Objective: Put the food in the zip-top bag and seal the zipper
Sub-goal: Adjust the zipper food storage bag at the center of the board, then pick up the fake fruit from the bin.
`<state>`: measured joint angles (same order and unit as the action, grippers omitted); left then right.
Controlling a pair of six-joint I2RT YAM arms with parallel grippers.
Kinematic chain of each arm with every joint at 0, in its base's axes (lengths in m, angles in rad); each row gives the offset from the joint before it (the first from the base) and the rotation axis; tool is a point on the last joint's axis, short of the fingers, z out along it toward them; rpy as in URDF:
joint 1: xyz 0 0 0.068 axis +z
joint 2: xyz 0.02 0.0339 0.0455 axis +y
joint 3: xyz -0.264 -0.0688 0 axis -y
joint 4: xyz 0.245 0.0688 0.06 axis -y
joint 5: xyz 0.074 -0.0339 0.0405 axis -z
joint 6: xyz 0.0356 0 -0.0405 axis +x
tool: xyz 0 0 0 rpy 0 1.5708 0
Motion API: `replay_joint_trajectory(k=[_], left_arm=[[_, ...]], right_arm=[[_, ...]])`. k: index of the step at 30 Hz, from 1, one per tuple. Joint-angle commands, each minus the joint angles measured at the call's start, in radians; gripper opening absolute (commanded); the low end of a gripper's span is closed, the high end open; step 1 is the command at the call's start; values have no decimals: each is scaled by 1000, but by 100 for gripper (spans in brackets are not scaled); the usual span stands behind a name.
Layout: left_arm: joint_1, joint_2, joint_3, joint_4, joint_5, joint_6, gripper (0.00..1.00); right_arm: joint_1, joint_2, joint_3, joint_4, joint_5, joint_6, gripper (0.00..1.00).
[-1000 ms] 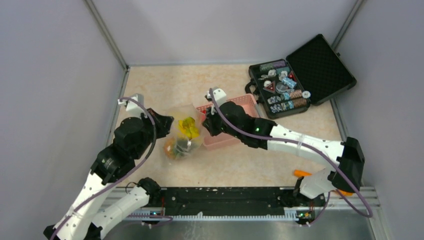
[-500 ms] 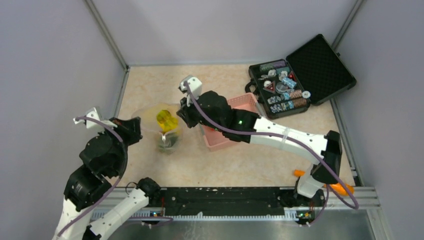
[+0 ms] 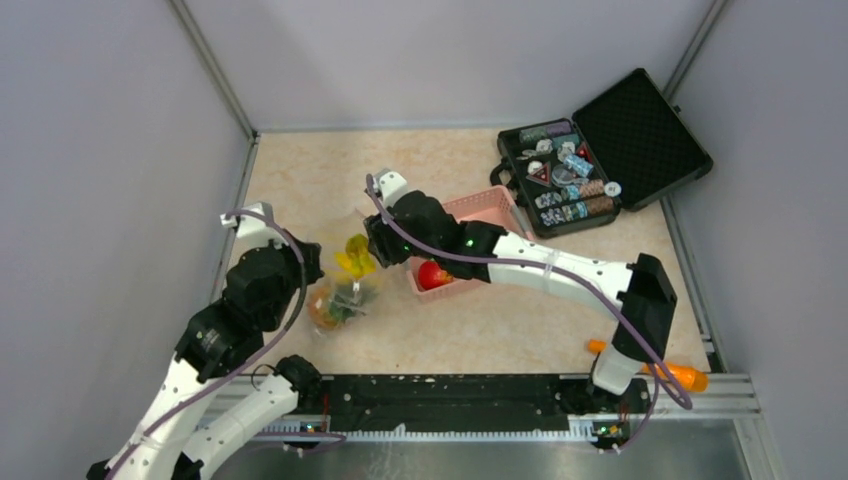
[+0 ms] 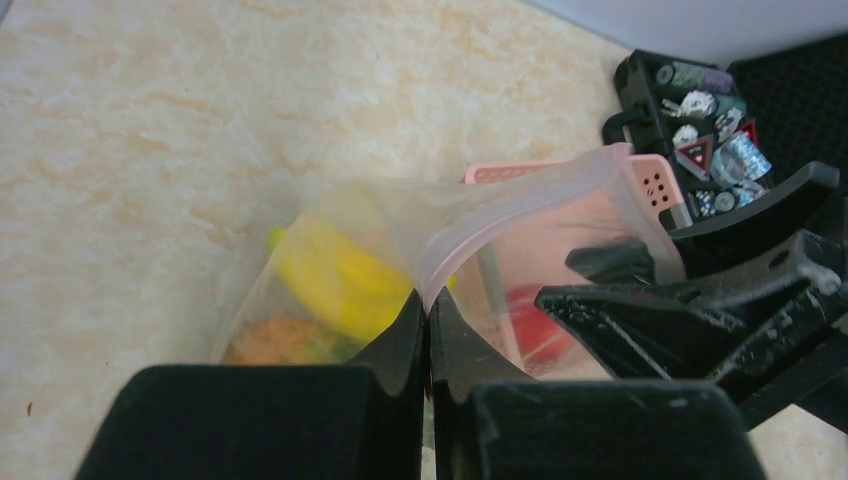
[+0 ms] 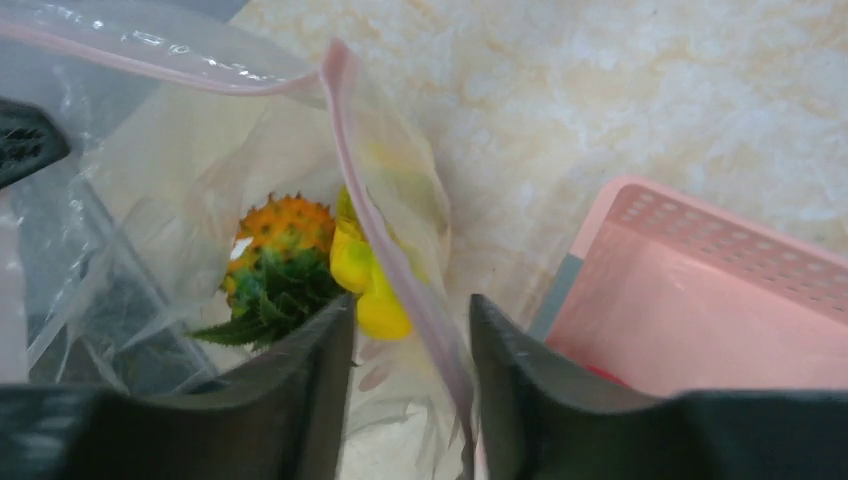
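The zip-top bag (image 3: 345, 290) is hung mouth-up just left of the pink basket (image 3: 480, 208), with the banana bunch (image 4: 335, 280) and pineapple (image 5: 285, 225) inside. Its film is judged thin, limp and slippery, best taken at the stiffer zipper (image 5: 343, 140). That strip is pinched in the closed left pincer (image 4: 427, 310), the narrowly parted right pincer (image 5: 411, 303) is set astride it, and a red round fruit (image 3: 433, 273) is seen in the basket.

Since half a second ago the left tool (image 3: 312, 262) has swung back in from 9 o'clock toward the middle of the bench. The right tool (image 3: 372, 248) has slid a little toward 5 o'clock. The zip-top bag (image 3: 340, 290) between them has shifted toward 5 o'clock and is less stretched. The right forearm still crosses the pink basket (image 3: 490, 205), and the red round fruit (image 3: 433, 274) inside it has come into view.
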<state>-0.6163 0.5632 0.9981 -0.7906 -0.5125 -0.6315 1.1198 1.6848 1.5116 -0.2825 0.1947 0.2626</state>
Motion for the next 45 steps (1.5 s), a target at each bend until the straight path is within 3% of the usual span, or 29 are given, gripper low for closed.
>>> replay_joint_trajectory(k=[1,4,9,15,20,30,39,45], left_arm=[[-2,11,-42,100,22,-26,0],[-1,14,-52,133,51,-33,0],[-1,24,-27,146,67,-21,0],[-1,20,7,150,94,-28,0],[-1,25,43,139,116,-27,0],[-1,26,38,149,141,-36,0],[0,-8,20,141,147,-60,0],[-2,-13,14,139,139,-61,0]], right_arm=[[-24,-115,-49,33,-131,29,53],[-26,-222,-126,83,-70,33,70],[-51,-389,-257,148,93,40,73],[-136,-484,-425,216,126,122,75],[-269,-402,-463,108,27,267,75],[-285,-247,-436,36,-189,252,75],[-287,-210,-488,62,-139,350,82],[-286,-54,-381,-42,-216,278,80]])
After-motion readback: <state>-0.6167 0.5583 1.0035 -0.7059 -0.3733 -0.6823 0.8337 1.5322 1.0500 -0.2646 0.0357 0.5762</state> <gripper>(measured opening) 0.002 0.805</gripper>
